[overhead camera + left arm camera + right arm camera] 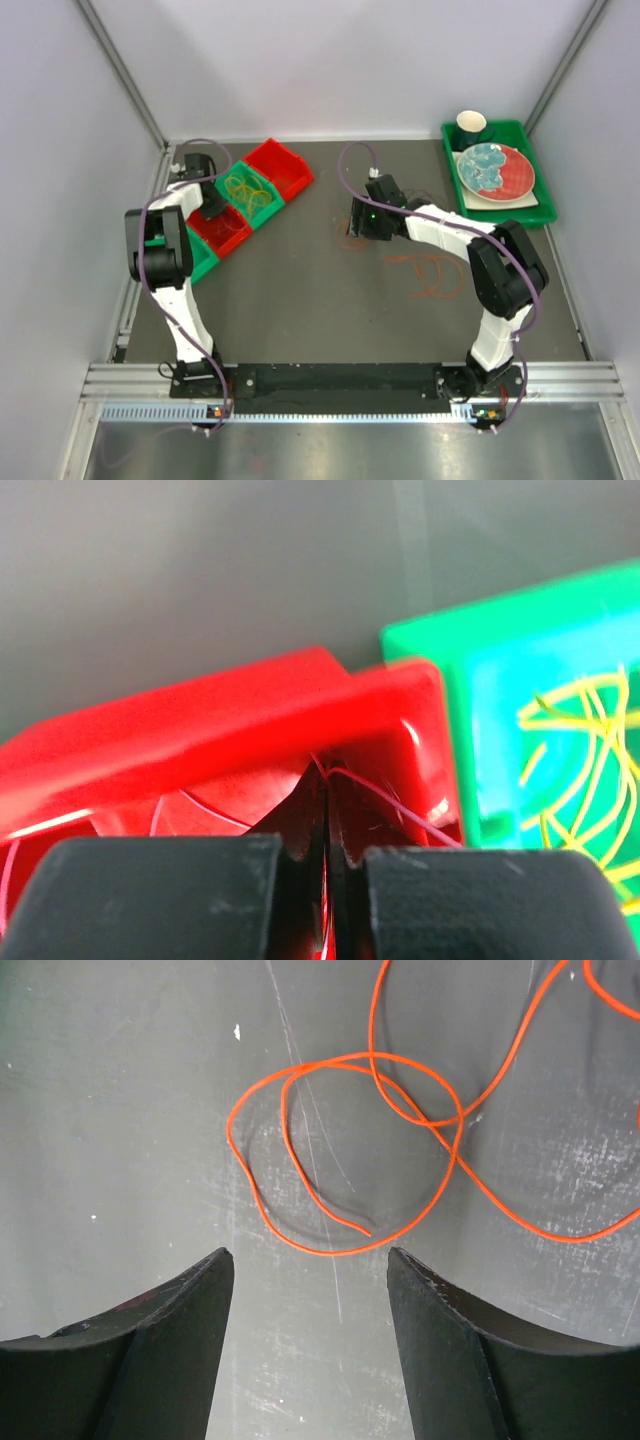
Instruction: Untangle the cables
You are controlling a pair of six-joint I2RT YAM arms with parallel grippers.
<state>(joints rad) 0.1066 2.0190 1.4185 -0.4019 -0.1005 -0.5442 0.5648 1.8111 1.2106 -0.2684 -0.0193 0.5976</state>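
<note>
Top external view: yellow cables [248, 188] lie coiled in a green bin [228, 175] at ten o'clock, and orange cables [432, 268] lie loose on the tabletop [300, 300] at four o'clock. Left wrist view: the left jaws are closed on a hair-thin red cable [400, 805] over a red bin [200, 730], a strand that looks light, limp and apt to slip. Right wrist view: the right jaws stand parted and empty above an orange loop [345, 1060] at twelve o'clock, which I judge springy and best pinched on a single run at its lower curve, clear of the crossings.
</note>
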